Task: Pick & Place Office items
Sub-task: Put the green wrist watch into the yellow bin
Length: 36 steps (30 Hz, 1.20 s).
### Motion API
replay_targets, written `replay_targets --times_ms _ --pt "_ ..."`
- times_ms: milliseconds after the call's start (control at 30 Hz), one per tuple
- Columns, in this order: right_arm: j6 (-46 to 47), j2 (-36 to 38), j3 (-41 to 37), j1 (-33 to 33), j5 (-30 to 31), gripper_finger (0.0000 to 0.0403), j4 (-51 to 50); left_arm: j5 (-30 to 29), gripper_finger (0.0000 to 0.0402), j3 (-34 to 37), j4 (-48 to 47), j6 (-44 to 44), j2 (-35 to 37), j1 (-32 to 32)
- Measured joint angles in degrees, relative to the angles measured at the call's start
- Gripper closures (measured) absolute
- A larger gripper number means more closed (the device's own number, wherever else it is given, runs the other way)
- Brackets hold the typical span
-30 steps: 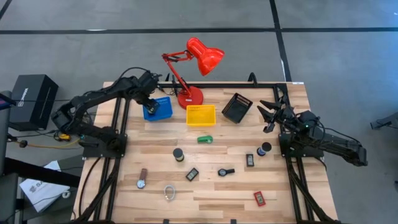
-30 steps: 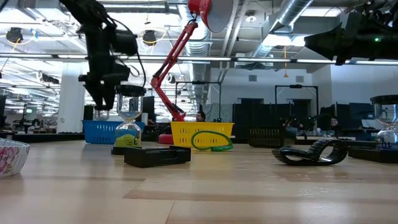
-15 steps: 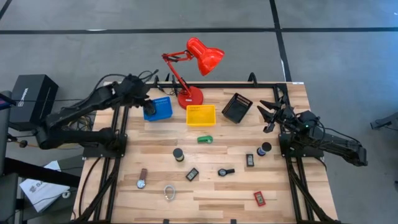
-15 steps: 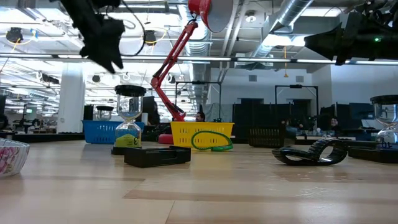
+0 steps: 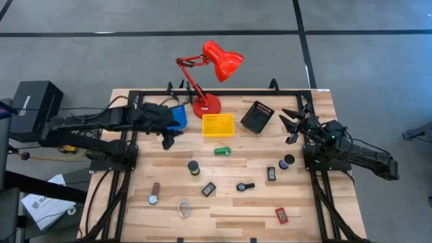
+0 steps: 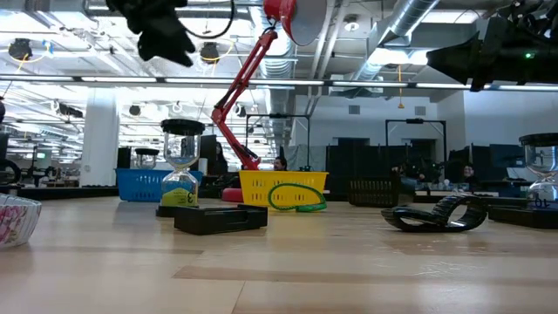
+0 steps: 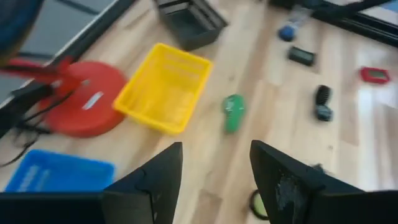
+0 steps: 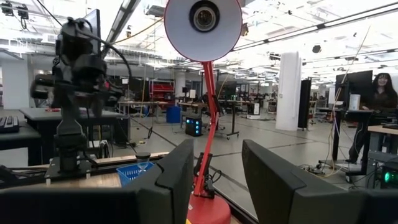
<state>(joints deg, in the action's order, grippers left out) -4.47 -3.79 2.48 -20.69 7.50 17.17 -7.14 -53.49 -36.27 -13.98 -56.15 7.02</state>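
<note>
The office items lie apart on the wooden table: a green stubby piece (image 5: 223, 150) (image 7: 234, 112), a black cylinder (image 5: 194, 167), a blue-topped cylinder (image 5: 288, 160), small black gadgets (image 5: 271, 173) (image 5: 208, 189) (image 5: 245, 186), a wristwatch (image 5: 154, 194), a clear ring (image 5: 183, 208) and a small red rectangle (image 5: 281, 215). My left gripper (image 5: 167, 139) (image 7: 216, 149) is open and empty. It hangs high over the table just near of the blue tray (image 5: 177, 116). My right gripper (image 5: 291, 125) (image 8: 217, 149) is open and raised at the right edge.
A red desk lamp (image 5: 206, 104) stands at the far edge between the blue tray and the yellow tray (image 5: 218, 125). A black tray (image 5: 257, 116) sits right of the yellow one. Bare wood lies between the trays and the items.
My left gripper has risen from low over the blue tray. It has swung toward the near edge and tipped, so it now looks down across the table toward the yellow tray and the green piece. My right arm has kept still.
</note>
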Motion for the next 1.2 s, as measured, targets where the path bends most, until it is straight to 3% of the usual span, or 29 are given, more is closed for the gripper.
replay_targets --times_ms 200,467,667,900,1000,1200 --pt "0.1 0.0 0.0 0.0 -0.1 0.0274 -0.5 -0.3 0.0227 0.3 2.2 0.1 -3.1 -4.6" --pt "4.6 0.0 0.0 0.3 -0.4 0.0274 -1.9 -1.0 0.0233 8.4 16.9 4.8 -5.5 -8.0" --pt "4.9 -0.4 0.0 3.8 -11.2 0.0274 2.3 -2.4 0.0248 12.1 23.6 4.9 -5.4 -8.3" --pt "7.3 -14.4 -0.1 10.9 -10.4 0.0275 12.7 -3.4 0.0253 13.9 28.8 5.1 -5.4 -7.9" --pt "7.3 -22.4 0.0 13.3 -7.4 0.0275 18.9 -3.4 0.025 14.0 29.9 5.2 -5.3 -7.8" --pt "7.9 -37.6 2.3 16.9 -7.3 0.0275 33.4 -3.5 0.025 14.0 33.8 7.0 -5.2 -7.8"
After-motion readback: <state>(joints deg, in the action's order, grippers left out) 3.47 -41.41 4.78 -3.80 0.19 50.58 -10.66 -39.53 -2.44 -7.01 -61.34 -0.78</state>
